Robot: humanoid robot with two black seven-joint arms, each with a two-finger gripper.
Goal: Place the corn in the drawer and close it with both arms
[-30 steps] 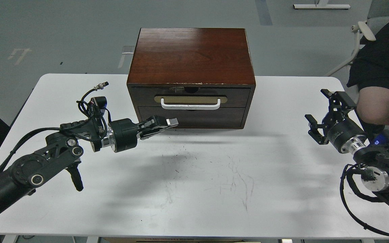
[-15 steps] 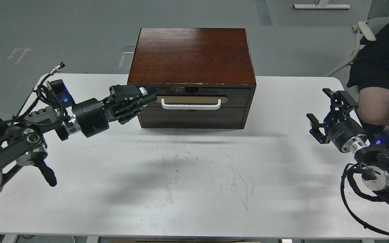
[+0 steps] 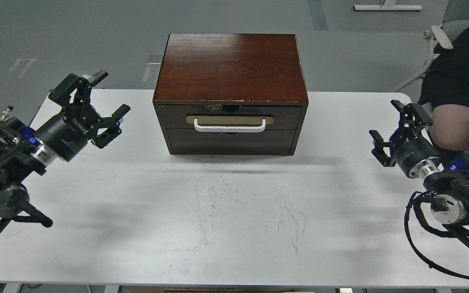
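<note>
The dark wood cabinet (image 3: 230,69) stands at the back middle of the white table (image 3: 234,211). Its drawer (image 3: 229,117) with the white bar handle (image 3: 229,126) on a tan plate is shut flush with the front. The corn is out of view. My left gripper (image 3: 96,97) is open and empty, raised over the table's left side, well left of the cabinet. My right gripper (image 3: 395,126) is open and empty near the table's right edge, well right of the cabinet.
A plain handleless drawer front (image 3: 230,141) lies below the handled drawer. A seated person's leg (image 3: 454,126) and a chair (image 3: 438,40) are just beyond the right table edge, close to my right arm. Faint scratch marks (image 3: 250,207) mark the table's middle.
My left gripper has drawn back from the cabinet front, up and to the left, and has opened. The right gripper has shifted slightly. The drawer stays shut.
</note>
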